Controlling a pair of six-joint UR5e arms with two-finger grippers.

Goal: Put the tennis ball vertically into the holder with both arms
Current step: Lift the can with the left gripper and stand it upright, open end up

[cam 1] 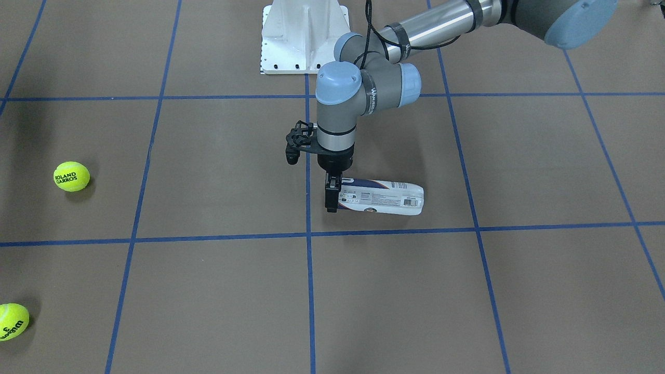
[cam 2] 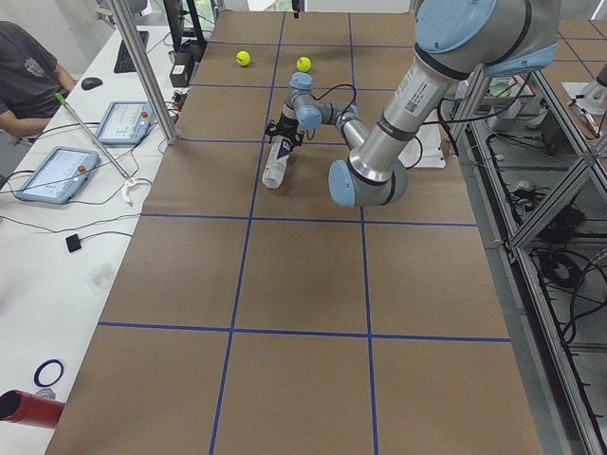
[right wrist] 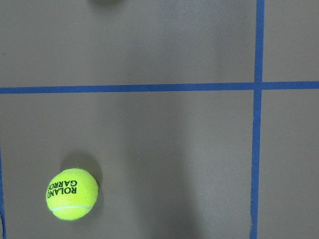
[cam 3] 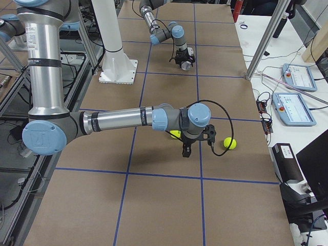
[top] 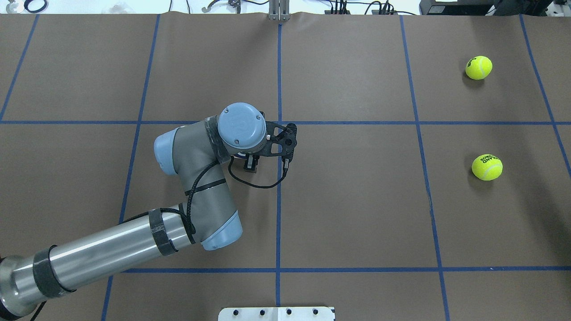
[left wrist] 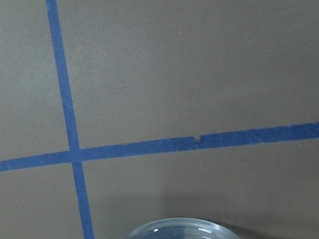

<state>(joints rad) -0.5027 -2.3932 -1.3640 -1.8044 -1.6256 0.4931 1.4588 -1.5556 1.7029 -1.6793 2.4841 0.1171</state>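
Position: L gripper (cam 1: 332, 195) at end of flat holder (cam 1: 382, 197)

L gripper: pointing straight down, fingers astride the holder's centre-side end. Clamped or just straddling, can't tell. Wrist cam: only a clear rim at bottom edge, bare table (cam 1: 208, 291) beyond.

Holder: on its side, long axis along table width, running from the fingers out toward robot's left. Not upright yet, so prob. needs tipping up about that end before any insert.

R gripper (cam 3: 187, 148): seen only in side view, open or closed can't tell. Hanging over table near Roland Garros ball (cam 1: 71, 176), w/ 2nd ball (cam 1: 11, 321) farther from robot. Both balls well apart from holder, on robot's right; R gripper clearly the nearer one for pickup.
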